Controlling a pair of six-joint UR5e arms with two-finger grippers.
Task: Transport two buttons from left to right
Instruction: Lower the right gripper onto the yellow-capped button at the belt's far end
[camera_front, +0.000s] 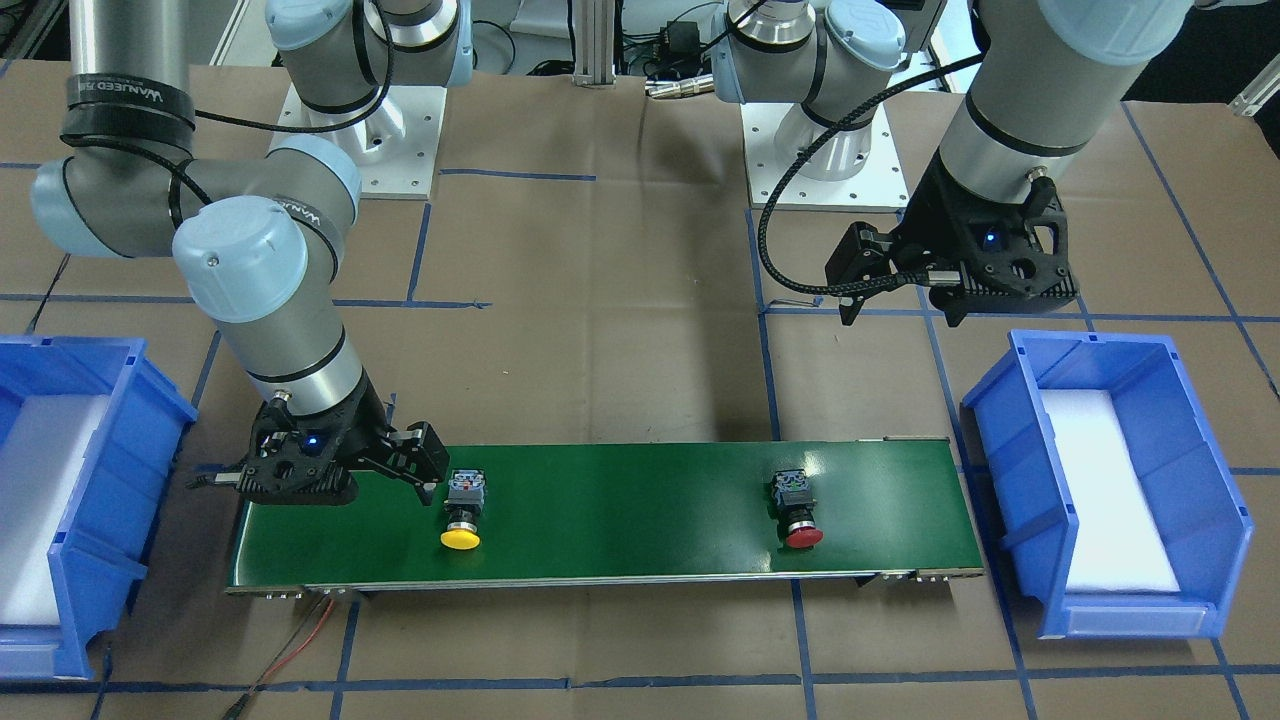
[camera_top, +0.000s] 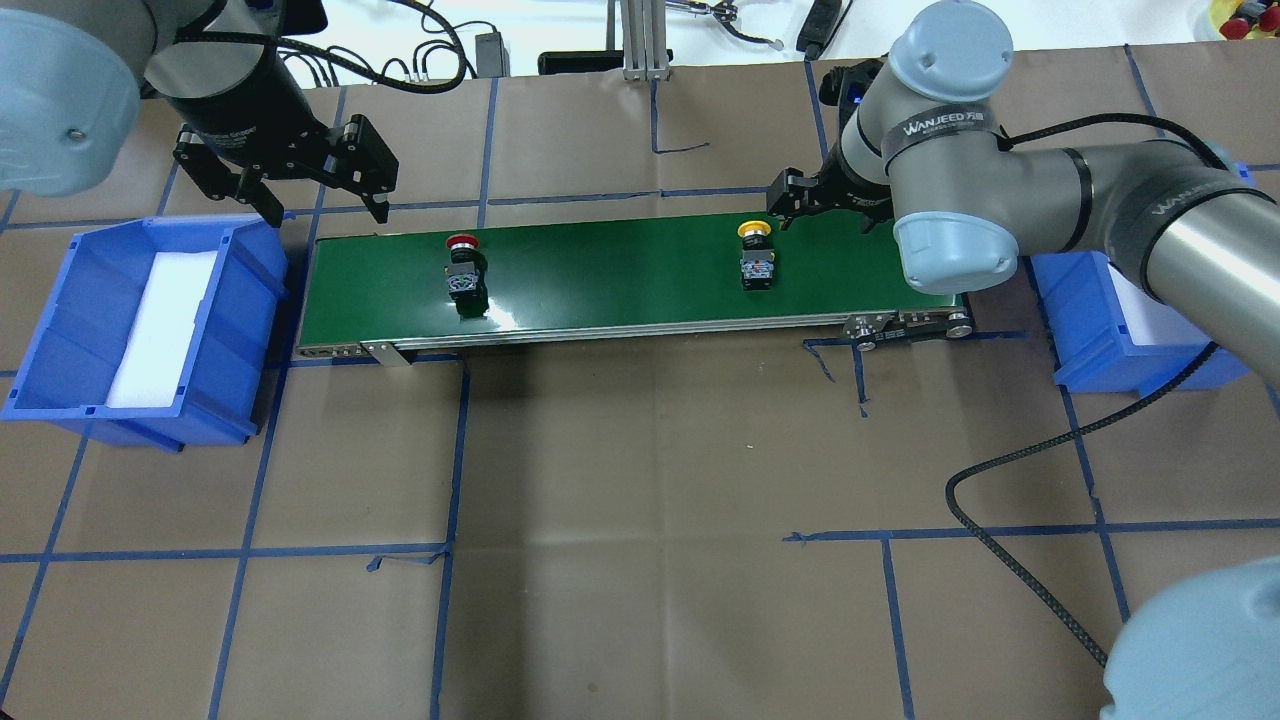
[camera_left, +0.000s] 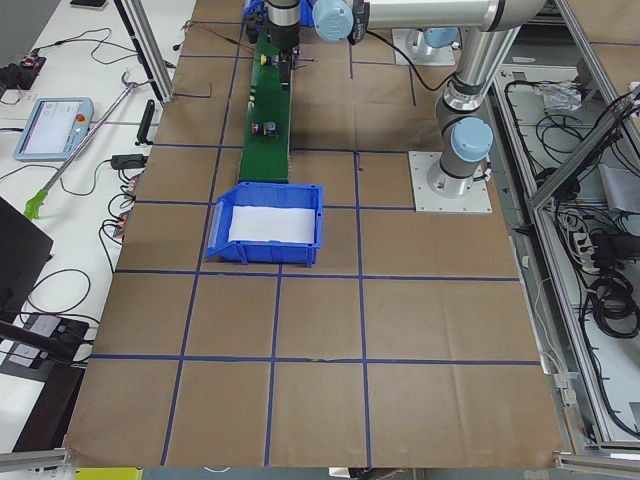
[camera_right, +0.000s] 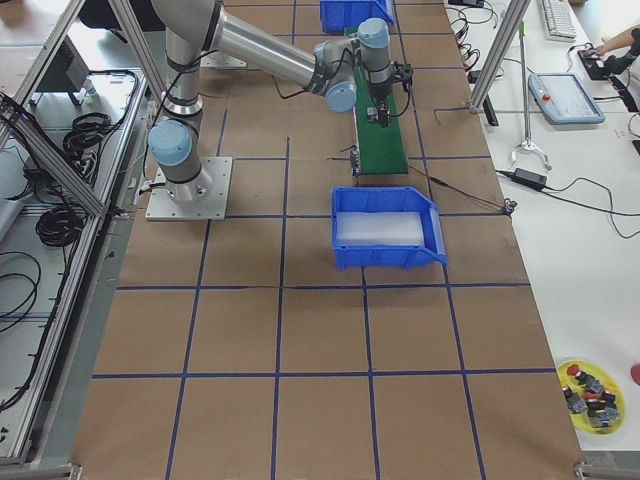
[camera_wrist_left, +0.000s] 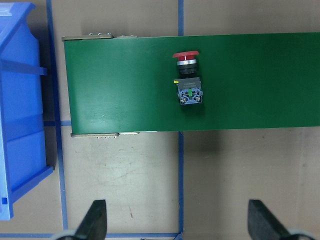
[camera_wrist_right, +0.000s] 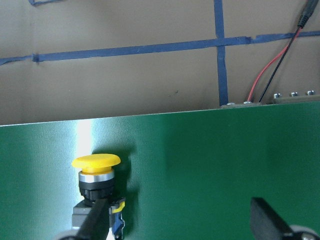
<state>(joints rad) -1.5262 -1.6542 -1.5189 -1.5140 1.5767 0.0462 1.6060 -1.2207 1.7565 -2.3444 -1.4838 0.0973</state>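
Note:
The yellow-capped button (camera_front: 462, 510) lies on its side on the green belt (camera_front: 620, 500) toward the robot's right end; it also shows in the overhead view (camera_top: 755, 258) and the right wrist view (camera_wrist_right: 96, 175). The red-capped button (camera_front: 797, 505) lies toward the left end and shows overhead (camera_top: 463, 268) and in the left wrist view (camera_wrist_left: 187, 75). My right gripper (camera_front: 425, 470) is open and low over the belt, one finger (camera_wrist_right: 97, 220) close beside the yellow button's body. My left gripper (camera_top: 325, 205) is open and empty, raised beyond the belt's far edge, apart from the red button.
A blue bin with white foam (camera_top: 150, 330) stands off the belt's left end. A second blue bin (camera_top: 1130, 330) stands off the right end, partly hidden by the right arm. A red and black cable (camera_wrist_right: 270, 75) runs from the belt's right end. Brown paper with blue tape lines covers the table.

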